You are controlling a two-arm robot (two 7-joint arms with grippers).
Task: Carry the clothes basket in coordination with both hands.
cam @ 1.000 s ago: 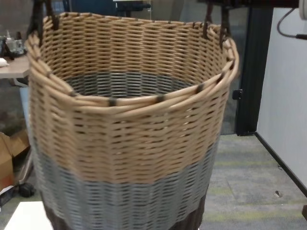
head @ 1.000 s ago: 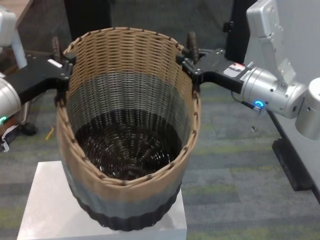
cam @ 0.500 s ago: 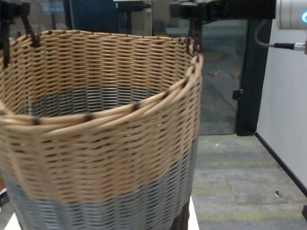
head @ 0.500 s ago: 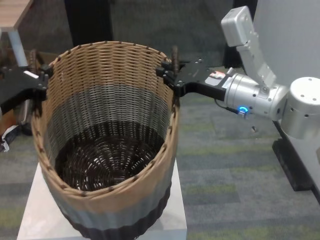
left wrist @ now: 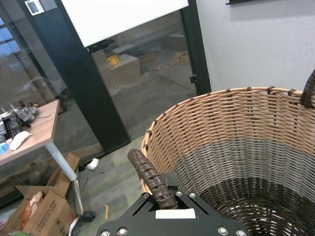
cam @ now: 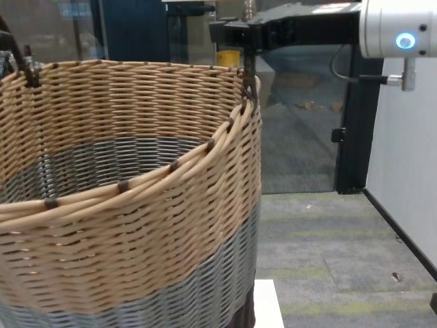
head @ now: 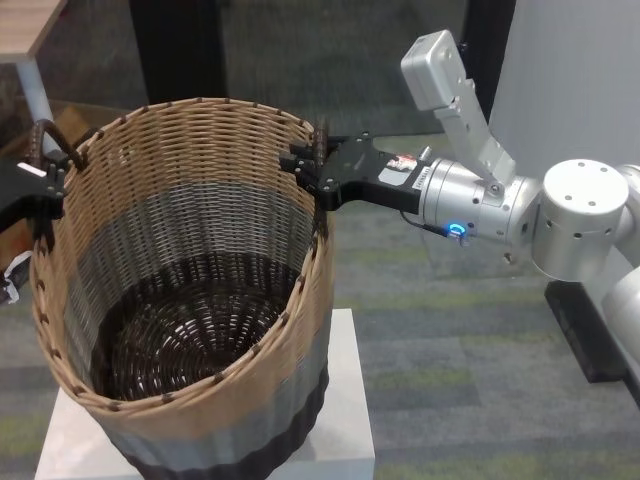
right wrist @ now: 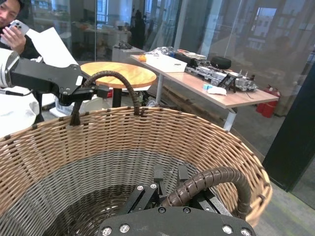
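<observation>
The clothes basket (head: 200, 170), round wicker banded tan, grey and dark brown, hangs tilted between both arms over a white stand (head: 345, 400). My left gripper (head: 40, 185) is shut on the basket's left loop handle (head: 45, 140) at the view's left edge. My right gripper (head: 315, 175) is shut on the right loop handle (head: 320, 140). The left wrist view shows its handle (left wrist: 147, 174) clamped at the gripper (left wrist: 165, 196). The right wrist view shows its handle (right wrist: 206, 184) at the gripper (right wrist: 167, 189). The basket (cam: 136, 225) fills the left and middle of the chest view. It is empty inside.
A black pillar (head: 180, 45) stands behind the basket and a wooden table (head: 25, 25) at the far left. A white wall (head: 580, 80) rises to the right. Cardboard boxes (left wrist: 34, 216) lie on the carpet under a desk (left wrist: 24, 140).
Both arms have carried the basket to the left in the head and chest views. More of the right arm has come into view and the left gripper has slid to the view's edge.
</observation>
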